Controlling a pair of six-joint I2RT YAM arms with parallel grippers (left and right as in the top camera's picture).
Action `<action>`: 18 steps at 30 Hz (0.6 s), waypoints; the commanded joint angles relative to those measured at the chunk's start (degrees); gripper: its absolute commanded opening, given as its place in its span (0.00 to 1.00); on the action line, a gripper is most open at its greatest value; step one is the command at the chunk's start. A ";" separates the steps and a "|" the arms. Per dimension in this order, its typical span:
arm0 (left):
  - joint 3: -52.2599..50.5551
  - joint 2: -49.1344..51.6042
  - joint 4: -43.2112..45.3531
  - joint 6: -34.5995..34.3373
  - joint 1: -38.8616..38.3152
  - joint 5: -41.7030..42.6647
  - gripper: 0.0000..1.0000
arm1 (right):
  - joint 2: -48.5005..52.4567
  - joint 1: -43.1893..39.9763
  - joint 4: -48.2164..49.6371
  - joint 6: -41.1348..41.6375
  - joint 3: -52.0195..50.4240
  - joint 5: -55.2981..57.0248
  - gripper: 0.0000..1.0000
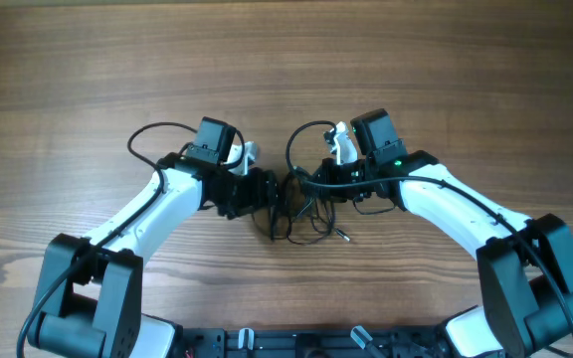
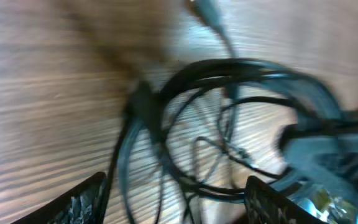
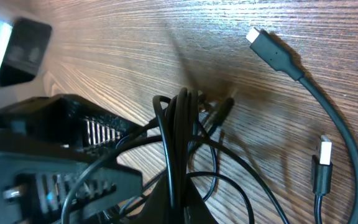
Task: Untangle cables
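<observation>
Spreading wide beyond the arms and to both flanks, the brown wood-grain table (image 1: 286,60) gives bare surface; the arm bases (image 1: 88,298) crowd its near edge. The thin black looped cables (image 1: 311,221) lie at centre between both claws, trailing toward the near edge. The left gripper (image 1: 265,191) has its fingers (image 2: 79,200) apart, astride the loops. The right gripper (image 1: 304,182) is closed on a bundle that curves out from its jaws in loops above the table. Two plug ends (image 3: 263,43) point away from it.
</observation>
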 commanded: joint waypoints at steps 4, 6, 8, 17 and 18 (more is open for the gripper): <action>-0.15 0.46 1.81 -0.85 1.57 5.22 0.71 | -0.42 -0.07 0.13 -1.16 0.07 -0.22 0.04; -0.15 0.46 0.37 -0.59 0.72 4.94 0.71 | -0.42 -0.07 0.13 -1.16 0.07 -0.24 0.04; -0.15 0.46 -1.27 -0.61 -0.50 3.21 0.70 | -0.42 -0.07 0.11 -1.14 0.07 -0.24 0.04; -0.15 0.46 -1.79 -0.68 -0.22 -6.25 0.24 | -0.42 -0.07 -0.72 -1.16 0.07 -0.26 0.04; -0.15 0.46 -1.81 -0.66 0.74 -6.25 0.18 | -0.42 -0.07 -0.72 -1.16 0.07 -0.26 0.04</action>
